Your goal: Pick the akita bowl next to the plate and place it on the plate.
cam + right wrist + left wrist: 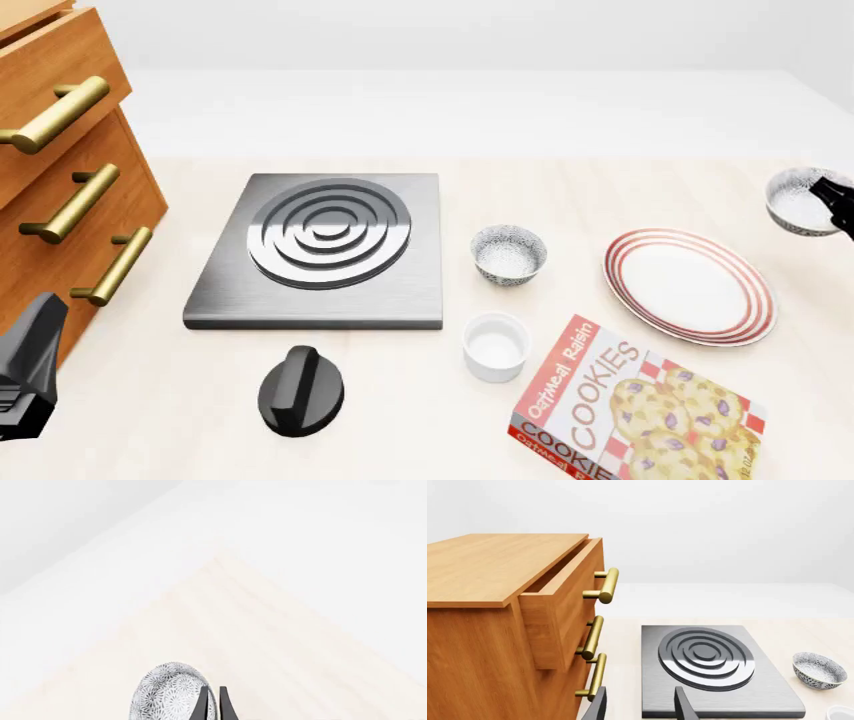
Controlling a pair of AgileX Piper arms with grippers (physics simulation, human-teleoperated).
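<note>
Pale wooden table carrying a wooden drawer cabinet at left; grey stove plate; black knob; speckled bowl; white cup; red-ringed plate; cookie box.

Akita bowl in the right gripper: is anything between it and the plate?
Nothing visible. The right gripper is shut on the akita bowl's rim, beyond the plate's far right edge. The twin bowl sits left of the plate.
</note>
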